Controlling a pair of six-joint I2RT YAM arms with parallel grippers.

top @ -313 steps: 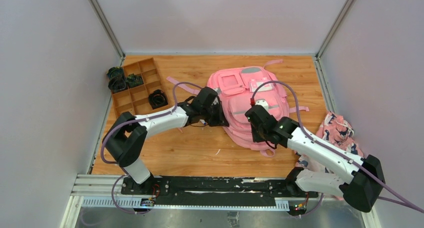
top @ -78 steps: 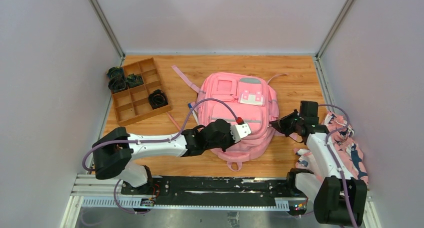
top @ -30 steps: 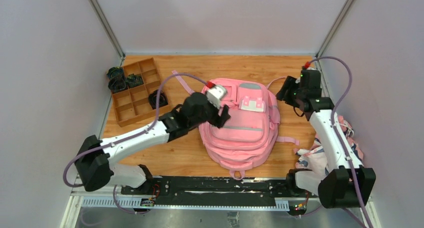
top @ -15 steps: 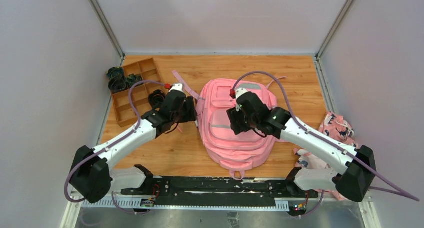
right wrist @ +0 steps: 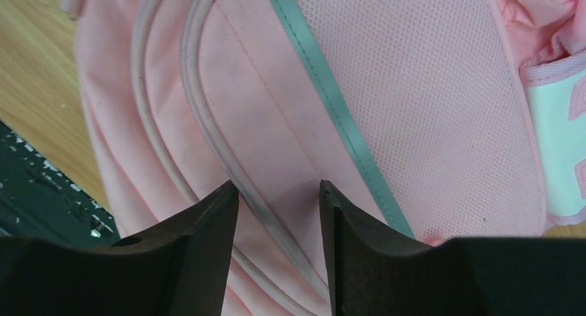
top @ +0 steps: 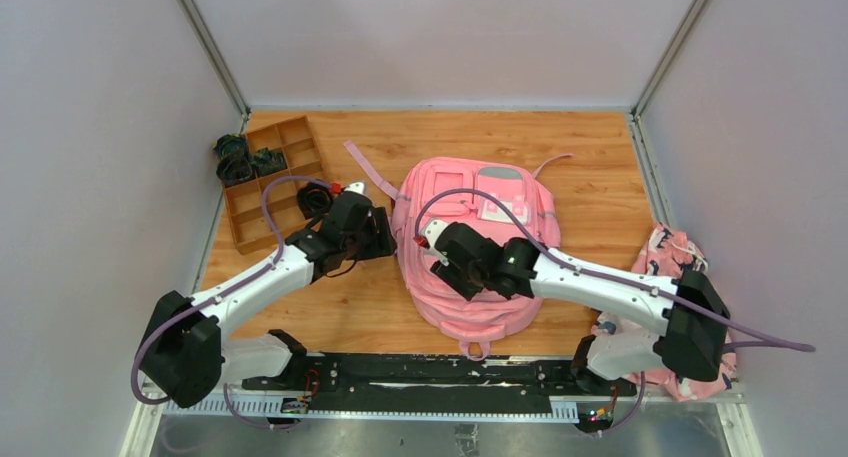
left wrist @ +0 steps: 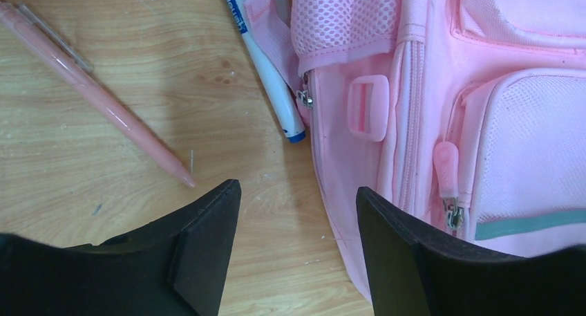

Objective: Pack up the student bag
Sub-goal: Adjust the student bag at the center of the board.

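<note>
We begin at the left gripper (left wrist: 297, 187). Its two black fingers stand wide apart and hold nothing, and between them we see bare wood of the table (left wrist: 104, 191), just at the edge of the student bag (left wrist: 428, 88). Beside this edge lie two writing things: one pink pen (left wrist: 104, 98) alone on the wood, and one white marker (left wrist: 266, 67) with a blue end, which lies against the bag's side. On this side of the bag we count two zipper pulls (left wrist: 447, 165) and one pink buckle (left wrist: 366, 107). The right gripper (right wrist: 278, 188) hangs over the front of the bag, its two fingers also apart, with pink fabric and a raised grey piping showing in the gap. We see nothing gripped, and whether the tips touch the cloth we cannot tell. One grey strip (right wrist: 332, 88) crosses the mesh pocket beside it. From above, the one bag lies flat near the middle of the table, front upward, between the two arms. At the far left stands one wooden tray (top: 250, 217) with compartments and about four dark bundles (top: 266, 161) in or beside it. At the right edge lies one patterned cloth (top: 675, 257).
</note>
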